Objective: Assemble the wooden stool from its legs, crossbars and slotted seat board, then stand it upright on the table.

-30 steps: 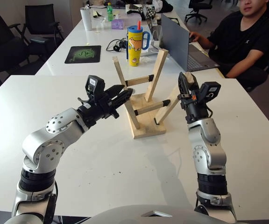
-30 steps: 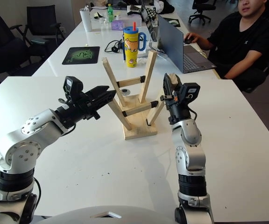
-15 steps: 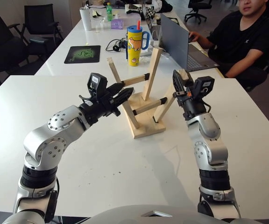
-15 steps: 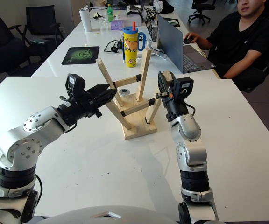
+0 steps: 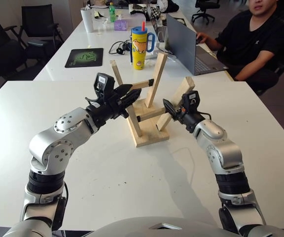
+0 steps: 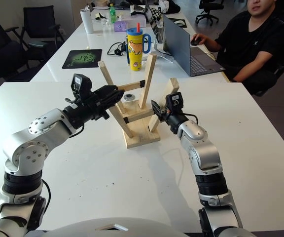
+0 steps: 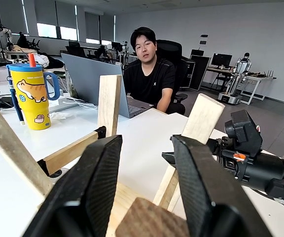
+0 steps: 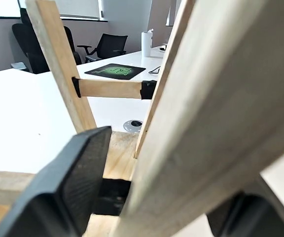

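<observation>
The wooden stool lies upside down, its slotted seat board (image 5: 147, 137) flat on the white table (image 5: 107, 177) and its legs pointing up. Two crossbars (image 5: 150, 114) join the legs. My left gripper (image 5: 125, 97) comes in from the left and is shut on the near left leg (image 5: 133, 121); in the left wrist view that leg's end (image 7: 152, 219) sits between the black fingers (image 7: 97, 182). My right gripper (image 5: 168, 106) comes in low from the right and is part open around the slanted right leg (image 5: 181, 92), which crosses the right wrist view beside a finger pad (image 8: 80, 173).
On the far table stand a yellow mug (image 5: 138, 47), a grey laptop (image 5: 184, 42) and a black mouse pad (image 5: 84, 57). A round cable grommet (image 6: 128, 97) sits just behind the stool. Bare table spreads in front of the stool and to both sides.
My right forearm has swung down from upright to a low slant, its gripper sliding lower on the right leg. The left gripper keeps its hold. The camera has shifted slightly.
</observation>
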